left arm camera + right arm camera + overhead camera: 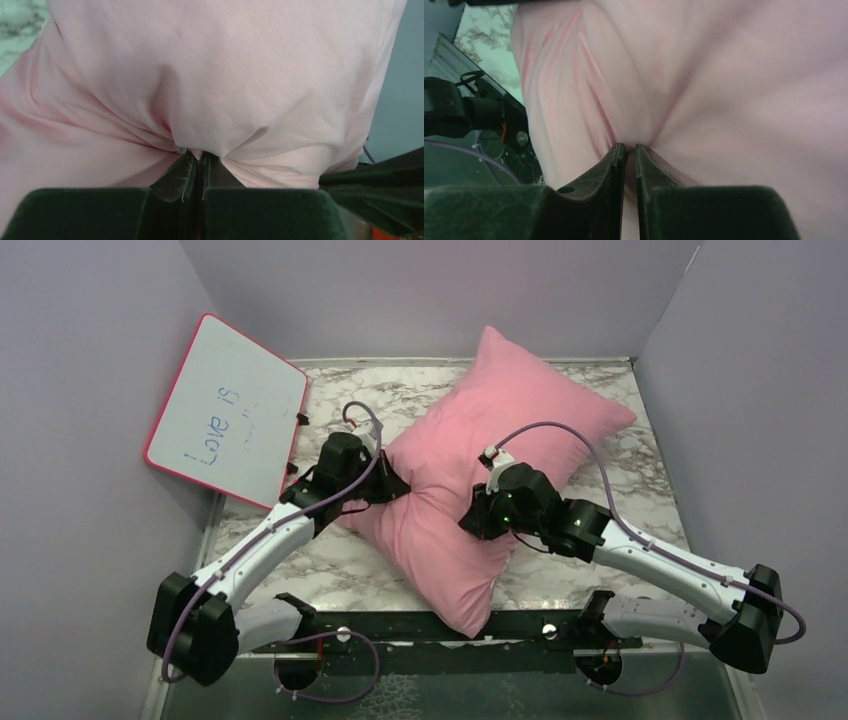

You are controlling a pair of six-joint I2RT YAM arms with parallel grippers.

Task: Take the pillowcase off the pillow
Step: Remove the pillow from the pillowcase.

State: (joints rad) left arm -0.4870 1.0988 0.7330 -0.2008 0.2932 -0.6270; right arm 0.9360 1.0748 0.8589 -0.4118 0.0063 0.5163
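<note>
Pillowcase (505, 415), plain pink side up, lies slantwise on the marble table (335, 575), plump with the pillow inside and covering it wholly. One corner points at the back wall and the opposite one reaches the near edge between the two arm bases.

The left gripper (396, 486) comes in from the case's left edge, about halfway along it. In the left wrist view its fingers (176, 176) are closed tight on a pinch of the pink cloth (250, 75). Creases fan out from the tips up and to both sides, and the cloth bulges just beyond them.

The right gripper (478, 521) sits on the case's right edge, across the narrowed waist from the left gripper and a little nearer the bases. In the right wrist view its fingers (610, 162) are nearly together, with a fold of the fabric (734, 75) caught between the tips and long pleats running away to the upper left.

Between the two grippers the case is drawn in. Beyond them its far half swells wide, and on their near side it tapers to the corner.

Left of the left gripper a pink-framed whiteboard (228, 410) reading "Love is" leans against the side wall, apart from the case.
</note>
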